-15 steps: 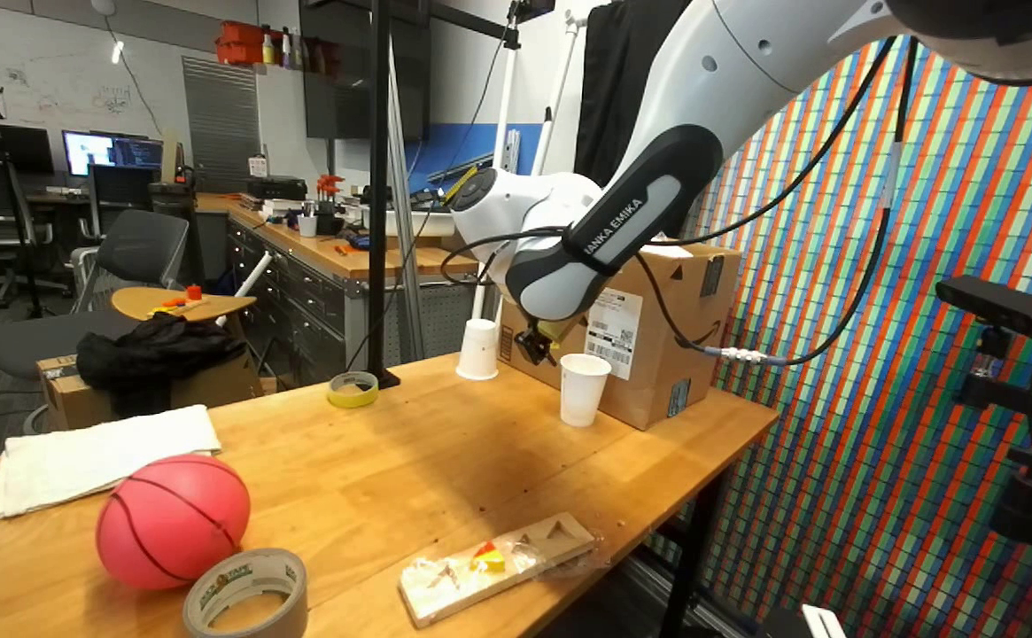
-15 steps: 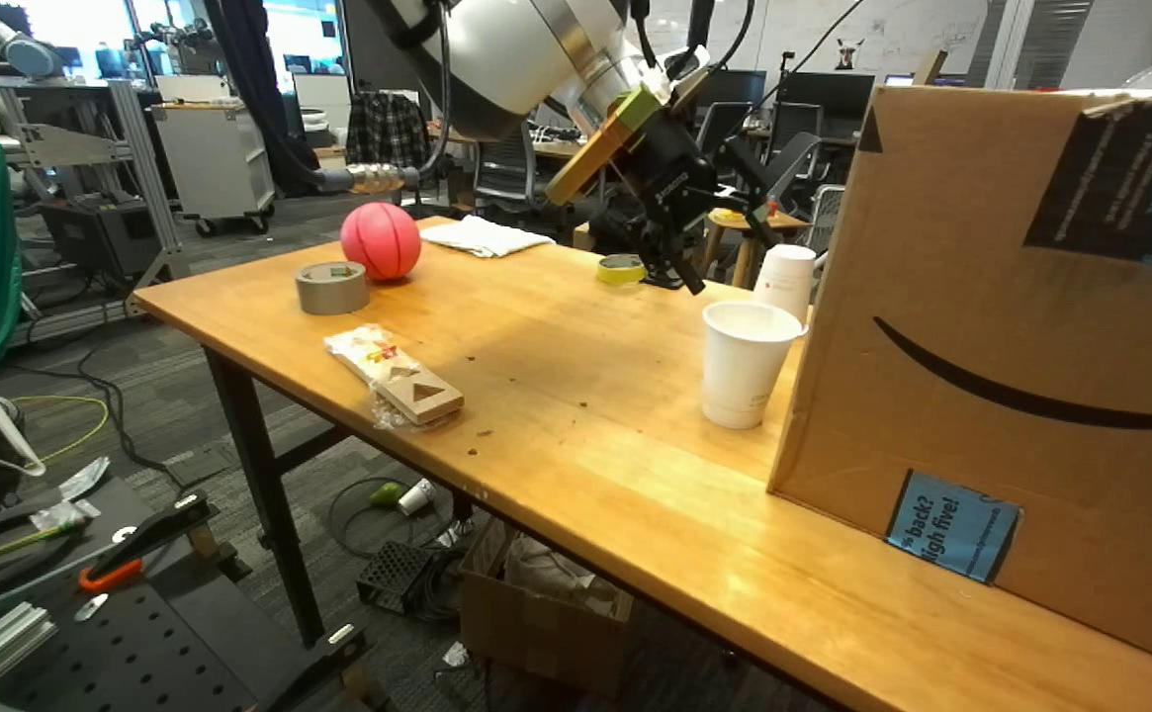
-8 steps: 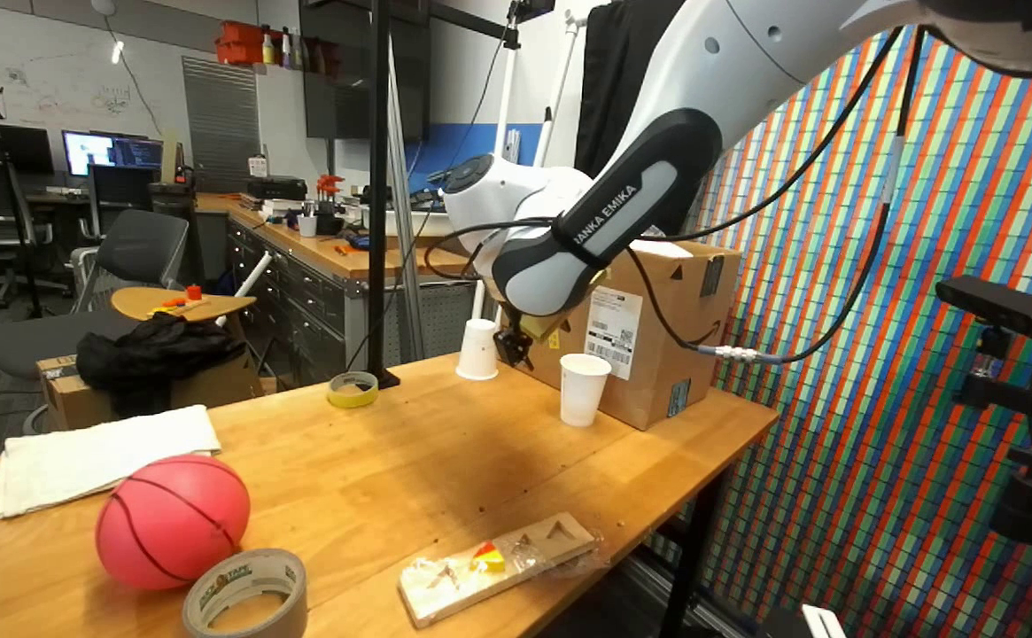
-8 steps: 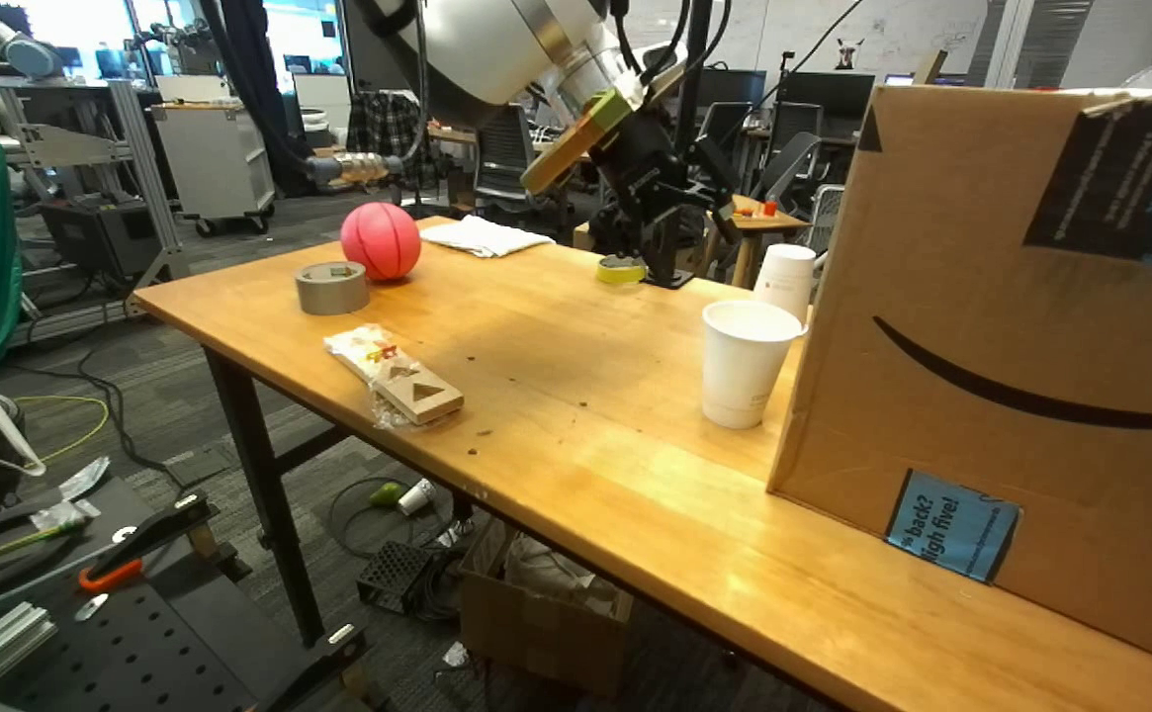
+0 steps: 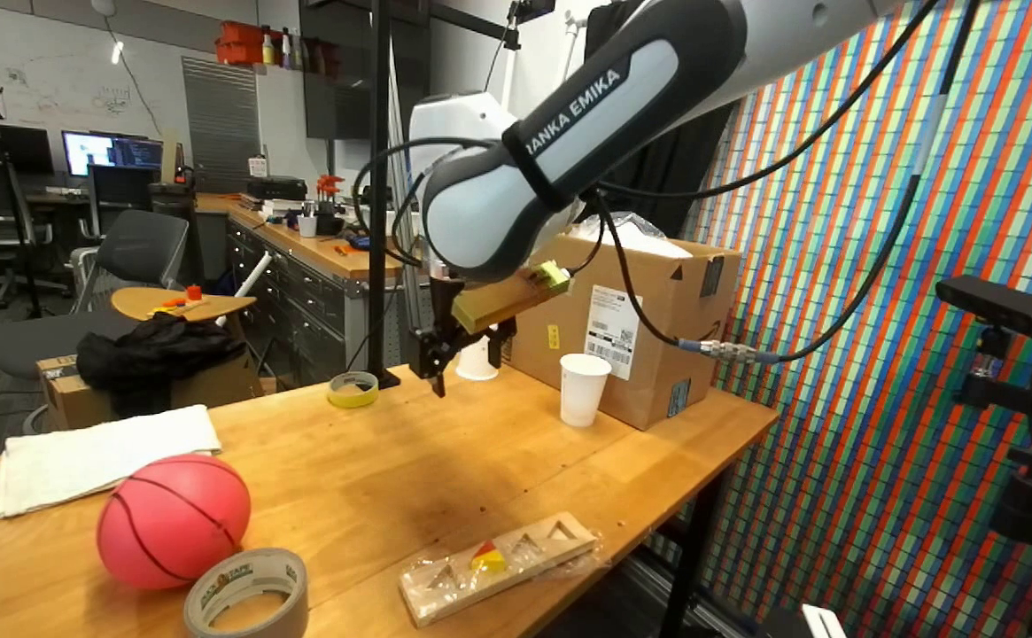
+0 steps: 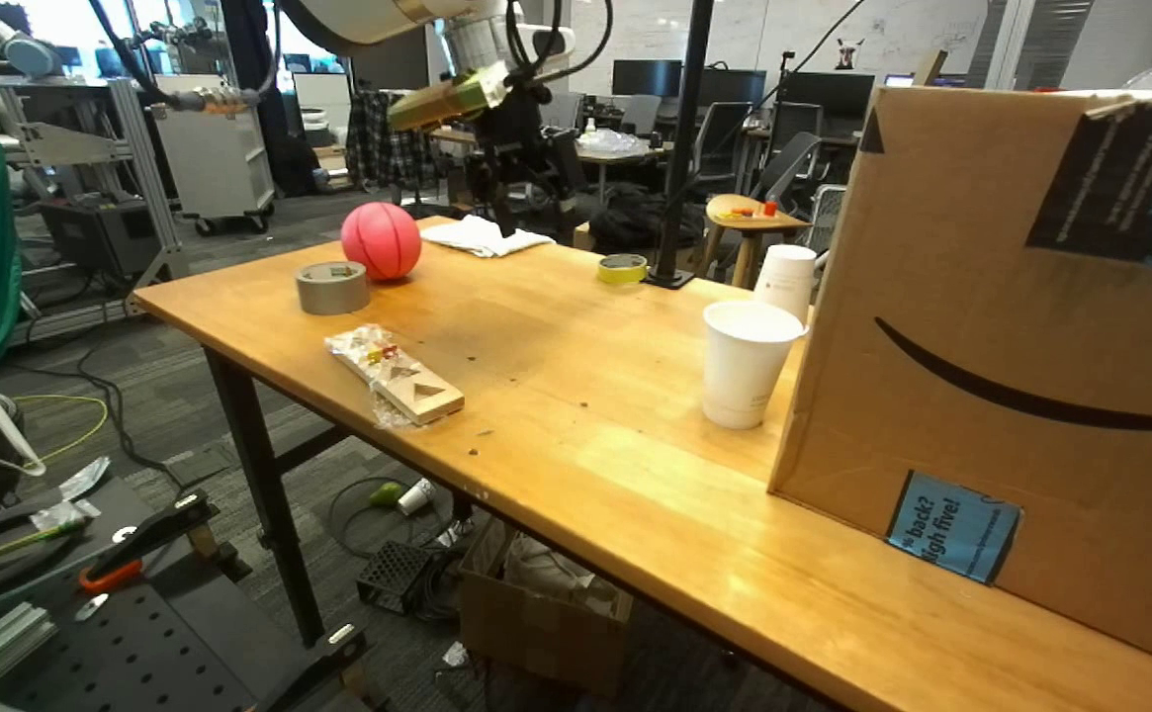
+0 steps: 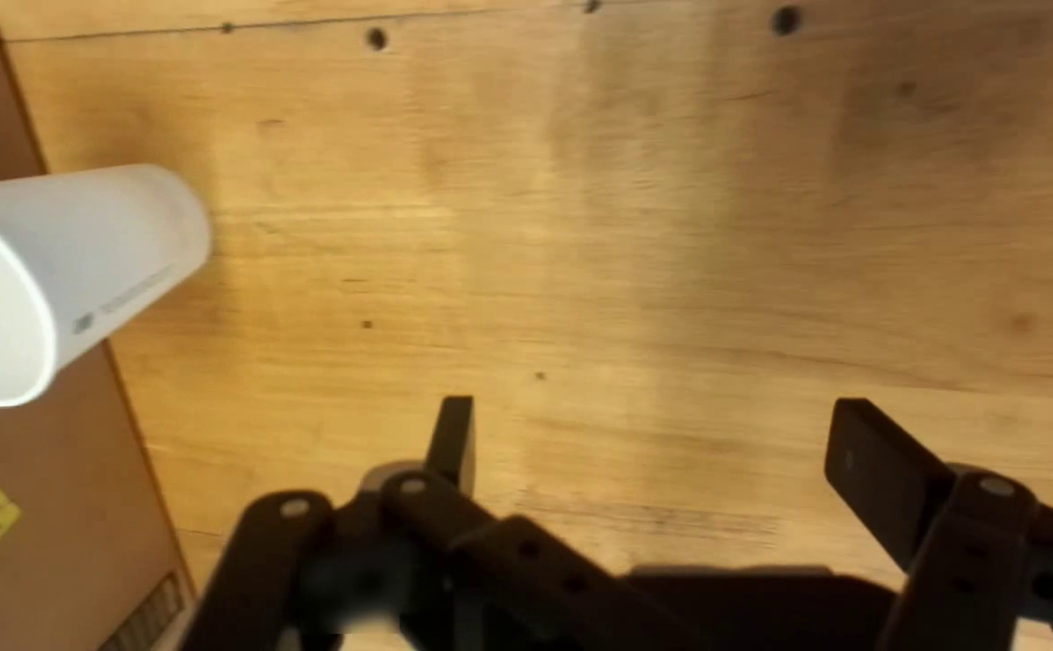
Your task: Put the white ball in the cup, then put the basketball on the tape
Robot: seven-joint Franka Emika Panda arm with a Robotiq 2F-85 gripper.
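My gripper is open and empty above the table, apart from everything, in both exterior views (image 5: 467,374) (image 6: 538,223); bare wood shows between its fingers in the wrist view (image 7: 653,443). The white cup stands upright beside the cardboard box in both exterior views (image 5: 583,390) (image 6: 744,371) and at the left of the wrist view (image 7: 119,249). The white ball is hidden or out of view; the cup's bottom inside cannot be made out. The reddish-pink basketball (image 5: 174,521) (image 6: 381,240) rests on the table beside the greyish-tan tape (image 5: 295,604) (image 6: 333,293), which lies flat.
A large cardboard box (image 5: 657,354) (image 6: 981,297) stands behind the cup. An upside-down white cup stands near a black post (image 5: 380,221). A yellow tape roll (image 5: 353,398), a white cloth (image 5: 108,452) and a wrapped wooden puzzle board (image 5: 498,567) lie on the table.
My gripper has moved away from the cup and box, toward the basketball's side of the table, and has turned. It stays open. The cup, basketball and tape have not moved.
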